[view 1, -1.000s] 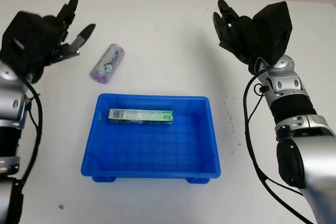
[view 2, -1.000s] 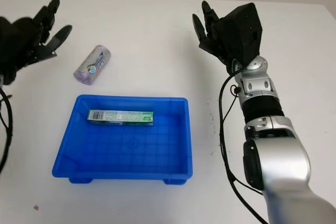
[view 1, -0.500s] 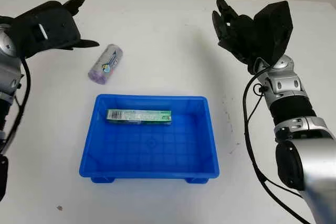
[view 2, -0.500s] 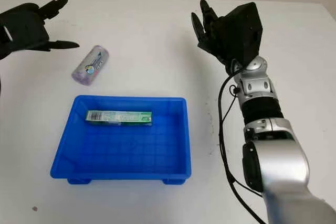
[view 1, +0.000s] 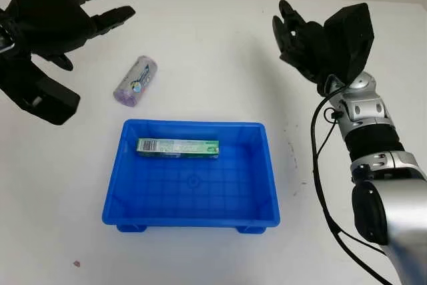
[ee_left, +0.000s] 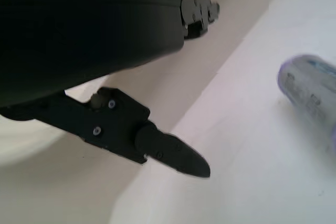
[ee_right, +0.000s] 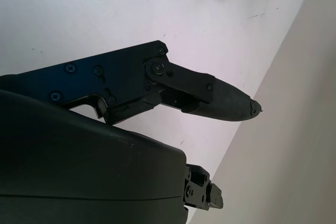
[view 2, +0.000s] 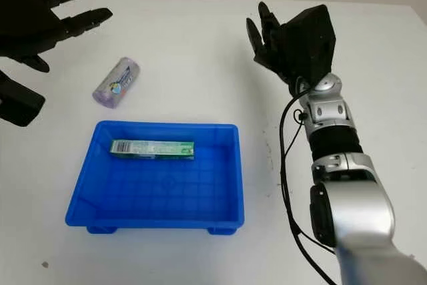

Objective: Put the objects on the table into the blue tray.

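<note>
A blue tray (view 1: 267, 165) sits in the middle of the white table with a green and white box (view 1: 178, 147) lying along its far side. A lilac roll with a printed label (view 1: 137, 81) lies on the table just beyond the tray's far left corner; it also appears in the left wrist view as the lilac roll (ee_left: 310, 93). My left hand (view 1: 63, 18) is open, raised at the far left, up and to the left of the roll. My right hand (view 1: 313, 38) is open, held up at the far right of the table.
The white table (view 1: 200, 38) ends at its far edge near the top of the picture. A small dark speck (view 1: 76, 263) lies near the front left. Faint marks (view 1: 291, 148) show to the right of the tray.
My left hand has turned, its fingers now pointing right above the roll's far-left side. The right hand has barely moved. The roll and the box lie where they were.
</note>
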### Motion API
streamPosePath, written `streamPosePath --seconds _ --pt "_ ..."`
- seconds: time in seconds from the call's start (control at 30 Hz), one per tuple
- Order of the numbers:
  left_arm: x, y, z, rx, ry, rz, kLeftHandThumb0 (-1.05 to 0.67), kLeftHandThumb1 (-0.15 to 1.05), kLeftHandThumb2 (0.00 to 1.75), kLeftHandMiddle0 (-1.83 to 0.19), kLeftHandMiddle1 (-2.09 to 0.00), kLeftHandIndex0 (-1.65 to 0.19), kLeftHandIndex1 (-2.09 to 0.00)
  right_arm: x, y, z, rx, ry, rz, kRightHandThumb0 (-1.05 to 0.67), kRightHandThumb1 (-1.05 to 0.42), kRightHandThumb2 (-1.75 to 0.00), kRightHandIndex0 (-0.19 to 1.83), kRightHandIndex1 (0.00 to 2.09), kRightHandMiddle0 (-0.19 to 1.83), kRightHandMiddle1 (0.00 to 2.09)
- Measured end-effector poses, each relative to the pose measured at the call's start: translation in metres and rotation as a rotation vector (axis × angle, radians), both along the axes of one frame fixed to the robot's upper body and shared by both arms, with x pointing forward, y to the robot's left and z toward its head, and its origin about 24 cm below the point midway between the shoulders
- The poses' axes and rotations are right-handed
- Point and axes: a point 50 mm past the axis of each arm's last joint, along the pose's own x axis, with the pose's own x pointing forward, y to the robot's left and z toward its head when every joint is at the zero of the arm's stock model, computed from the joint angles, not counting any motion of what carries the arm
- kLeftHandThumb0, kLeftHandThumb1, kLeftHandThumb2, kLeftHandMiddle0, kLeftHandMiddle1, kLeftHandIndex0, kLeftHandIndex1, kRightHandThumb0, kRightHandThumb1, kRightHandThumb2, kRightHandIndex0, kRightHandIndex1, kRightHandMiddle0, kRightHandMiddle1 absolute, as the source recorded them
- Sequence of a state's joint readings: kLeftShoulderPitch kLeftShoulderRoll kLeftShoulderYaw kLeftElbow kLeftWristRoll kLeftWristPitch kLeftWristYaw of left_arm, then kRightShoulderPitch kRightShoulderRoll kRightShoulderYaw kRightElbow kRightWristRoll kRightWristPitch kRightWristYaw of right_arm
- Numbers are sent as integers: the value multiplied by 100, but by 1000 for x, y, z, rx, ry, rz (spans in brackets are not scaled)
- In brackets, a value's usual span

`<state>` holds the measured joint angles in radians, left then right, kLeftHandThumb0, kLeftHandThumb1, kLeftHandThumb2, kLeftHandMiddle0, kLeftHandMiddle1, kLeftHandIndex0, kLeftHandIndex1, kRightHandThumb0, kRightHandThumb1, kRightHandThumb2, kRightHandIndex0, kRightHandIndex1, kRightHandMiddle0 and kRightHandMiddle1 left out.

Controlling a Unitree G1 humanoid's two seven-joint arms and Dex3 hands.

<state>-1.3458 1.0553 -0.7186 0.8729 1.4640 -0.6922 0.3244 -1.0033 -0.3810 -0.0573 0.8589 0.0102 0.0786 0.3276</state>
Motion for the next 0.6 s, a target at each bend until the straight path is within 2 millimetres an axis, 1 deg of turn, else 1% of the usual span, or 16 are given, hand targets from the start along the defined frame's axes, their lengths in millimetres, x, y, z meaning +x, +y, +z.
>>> streamPosePath --seconds 0.03,0.07,0.1,0.13,0.2,0.33,0.4,0.43,0.5,0.6 --pt "0 1 1 28 -7 -28 -26 100 16 13 -6 13 -6 0 0 0 -1 1 0 -65 -105 -72 -19 0 -19 0" --pt "-1 1 1 50 -12 -51 -16 102 23 12 -6 12 -7 0 0 0 -2 1 0 -64 -105 -73 -19 0 -19 0" --pt "-1 2 2 70 -14 -73 -10 103 28 12 -6 11 -7 0 0 0 -2 1 1 -64 -105 -73 -19 0 -19 0" --pt "-2 3 3 92 -16 -94 -6 104 30 11 -6 10 -7 0 0 -1 -2 1 1 -63 -105 -73 -19 0 -19 0" --pt "-2 3 6 154 -25 -143 -7 105 27 11 -6 10 -7 0 0 -1 -3 0 4 -64 -105 -73 -19 0 -19 0" --pt "-2 5 11 260 -28 -211 -18 105 18 12 -5 11 -6 0 -1 -3 -1 6 -2 -64 -105 -72 -19 0 -19 0" --pt "-1 3 13 291 -31 -247 -20 105 14 11 -6 11 -6 0 -1 -3 1 6 -5 -63 -105 -72 -19 0 -19 0" --pt "-1 2 13 305 -30 -264 -20 105 14 10 -6 10 -6 0 -1 -3 1 8 -5 -62 -105 -72 -19 0 -19 0" --pt "1 -1 14 330 -19 -294 -22 105 19 11 -5 11 -6 0 -1 -4 0 17 -8 -61 -105 -73 -19 0 -19 0" --pt "3 -7 15 368 3 -323 -20 105 21 9 -6 10 -6 0 -1 -6 -12 24 -10 -59 -105 -74 -19 0 -19 0"
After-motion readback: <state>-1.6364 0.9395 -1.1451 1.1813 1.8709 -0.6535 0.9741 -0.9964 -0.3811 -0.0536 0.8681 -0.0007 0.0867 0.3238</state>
